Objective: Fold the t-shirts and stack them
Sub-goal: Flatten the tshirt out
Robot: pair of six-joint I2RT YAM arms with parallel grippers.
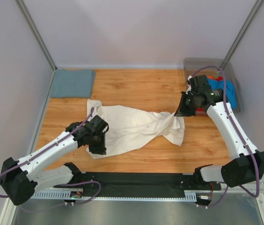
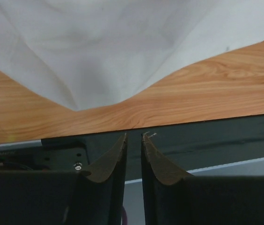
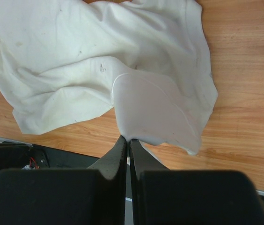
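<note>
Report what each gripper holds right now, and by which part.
Right gripper: shut on the cream-white t-shirt, pinching a raised flap at its end. Left gripper: nothing; its fingers stand slightly apart, clear of the cloth.

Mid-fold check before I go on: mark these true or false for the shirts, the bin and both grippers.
1. The right gripper is pinched on the cream-white shirt. True.
2. The left gripper holds that shirt too. False: its jaws are empty, and the cloth lies just ahead of them.
3. A folded grey-blue shirt lies at the far left corner of the table. True.
4. The bin is empty. False: a bright blue shirt and orange-red cloth lie in it.
5. The cream-white shirt is neatly folded. False: it lies spread and rumpled.
</note>
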